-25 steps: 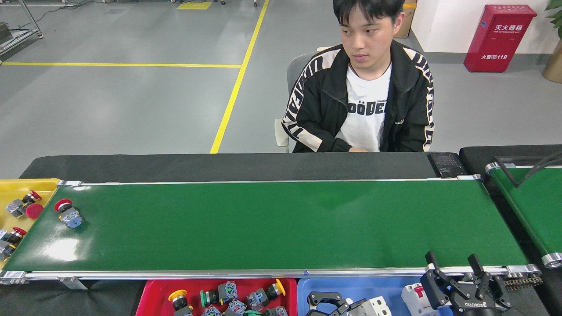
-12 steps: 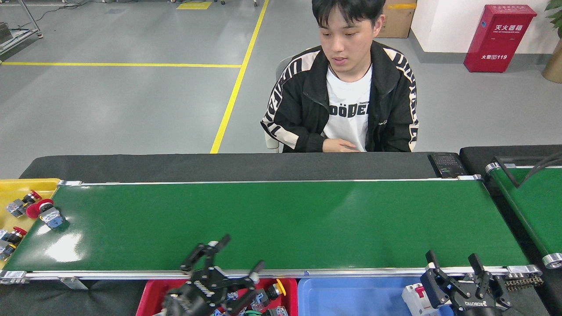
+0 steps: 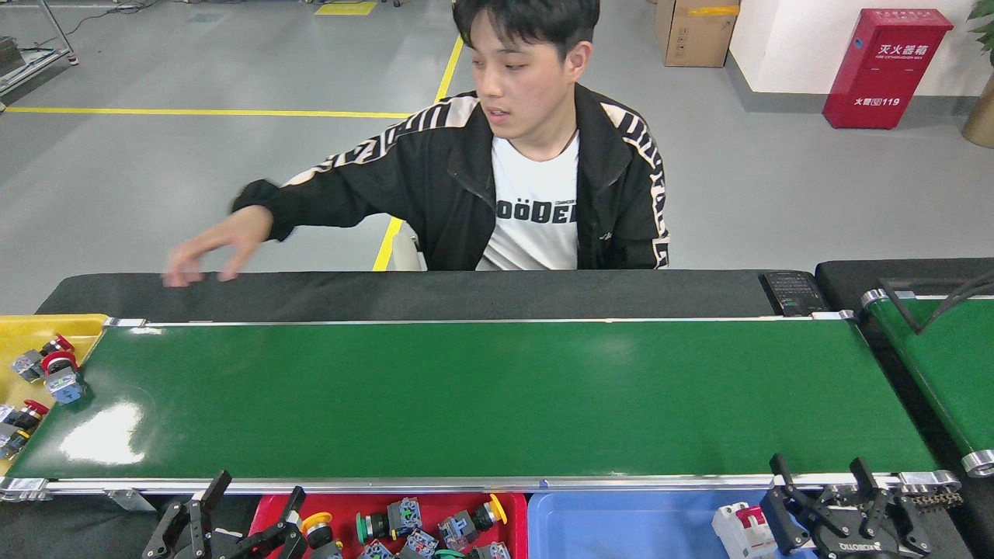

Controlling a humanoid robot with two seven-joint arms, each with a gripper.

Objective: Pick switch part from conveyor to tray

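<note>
The switch part, red-capped with a grey-blue body, lies at the far left end of the conveyor, right at the belt's edge where it meets the yellow tray. You have more red-capped switches in that yellow tray just beside it. Your left claw sits low at the near rail, over the left end of the red tray, its two fingers spread apart and holding nothing. Your right claw hovers at the near rail toward the right, fingers likewise parted and empty, above the blue tray, where a white breaker with a red lever rests. The red tray holds several switches with yellow, green and black caps. Across the belt, a person in a black jacket sits behind the black surface and stretches a hand, blurred, out over its left part. A dark keypad device lies on that surface near the belt's far right corner. A second, narrower green belt shows partly at the right edge.
</note>
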